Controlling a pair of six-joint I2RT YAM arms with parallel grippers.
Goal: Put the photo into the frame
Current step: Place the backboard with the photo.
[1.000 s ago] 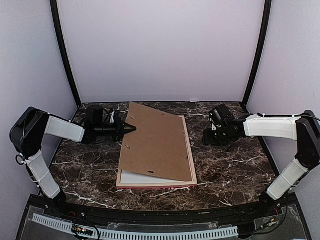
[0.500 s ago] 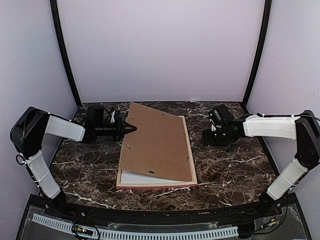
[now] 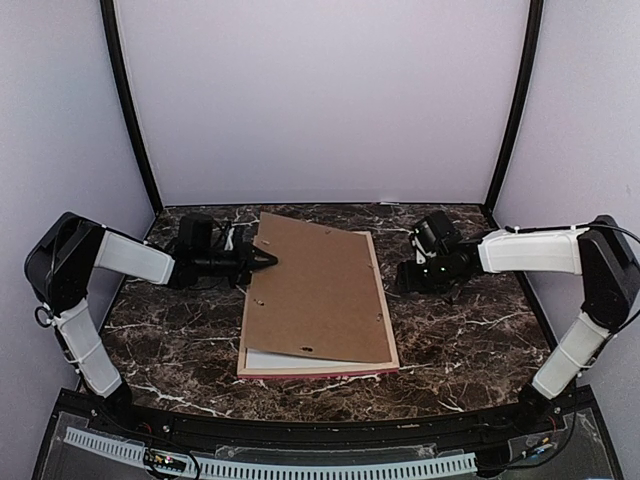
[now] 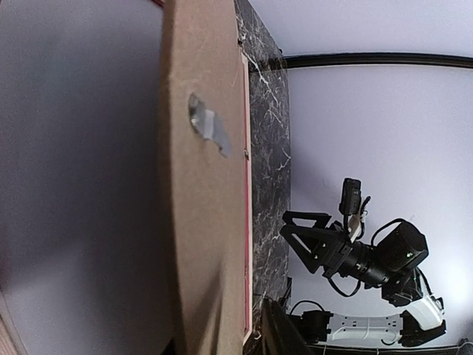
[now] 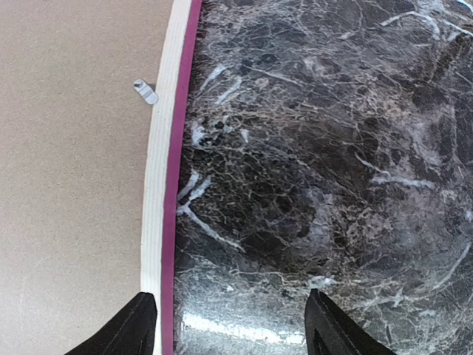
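Hiding frame [image 5: 155, 185] opening: skewed backing board [image 3: 315, 290]

The frame [image 3: 385, 305] is lying flat mid-table [image 3: 470, 335], and the board [image 3: 315, 290] is tilted askew over it, its far left corner raised and jutting out past the frame. A sheet [image 3: 268, 361] is peeking from under the board at the near left corner, inside the frame. The left gripper [image 3: 268, 260] is sitting at the board's far left edge. The right gripper [image 5: 233, 325] is hanging at the frame's right side, one finger over the frame's edge, the other over the table.
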